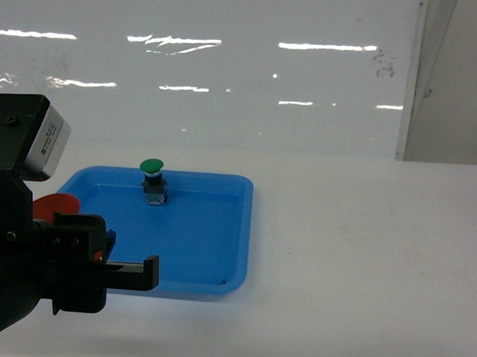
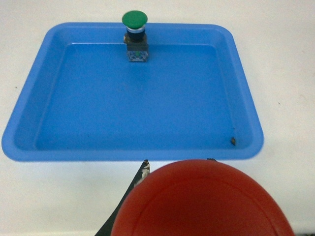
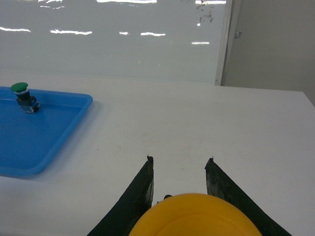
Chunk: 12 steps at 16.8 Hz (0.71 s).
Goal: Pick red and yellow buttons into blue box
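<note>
Over on the left, the left tool (image 1: 129, 273) hangs at the near-left edge of the blue box (image 2: 29, 147), its dark fingers clamped on the red button (image 2: 204, 199), cap huge in the wrist view, presumably poised to carry it over the rim. Inside the box, at twelve o'clock by the far wall, stands a green-capped button (image 2: 135, 34), upright. A grey label on the arm's camera housing is too small to read. Moving right across the bare white table (image 1: 361, 253), the right tool (image 3: 179, 169) grips the yellow button (image 3: 194, 216), well apart from the box at three o'clock.
</note>
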Tool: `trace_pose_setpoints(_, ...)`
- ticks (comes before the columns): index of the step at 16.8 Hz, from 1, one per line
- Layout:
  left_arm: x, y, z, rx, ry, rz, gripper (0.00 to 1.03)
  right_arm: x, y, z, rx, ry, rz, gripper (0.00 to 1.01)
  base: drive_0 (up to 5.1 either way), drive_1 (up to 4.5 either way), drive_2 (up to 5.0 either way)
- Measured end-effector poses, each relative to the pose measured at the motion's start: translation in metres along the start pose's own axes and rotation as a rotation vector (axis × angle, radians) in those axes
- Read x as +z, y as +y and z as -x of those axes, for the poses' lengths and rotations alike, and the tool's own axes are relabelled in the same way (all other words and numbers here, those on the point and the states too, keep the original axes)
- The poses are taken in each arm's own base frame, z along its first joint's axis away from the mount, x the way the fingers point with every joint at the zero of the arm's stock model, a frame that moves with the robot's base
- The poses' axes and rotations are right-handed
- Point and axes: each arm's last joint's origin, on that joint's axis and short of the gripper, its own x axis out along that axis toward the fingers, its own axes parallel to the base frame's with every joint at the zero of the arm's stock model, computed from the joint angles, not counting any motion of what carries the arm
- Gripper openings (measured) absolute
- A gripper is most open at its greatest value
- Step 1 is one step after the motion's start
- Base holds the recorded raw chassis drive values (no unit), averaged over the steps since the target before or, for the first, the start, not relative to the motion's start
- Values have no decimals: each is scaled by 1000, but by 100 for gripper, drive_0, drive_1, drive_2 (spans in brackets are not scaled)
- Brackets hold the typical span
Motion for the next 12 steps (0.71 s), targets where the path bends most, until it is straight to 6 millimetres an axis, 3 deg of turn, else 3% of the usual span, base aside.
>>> trace_pose_setpoints(12,0,0,0,0,-1,0,25,1,0,0,0,-6,1,29,479,-239,-239)
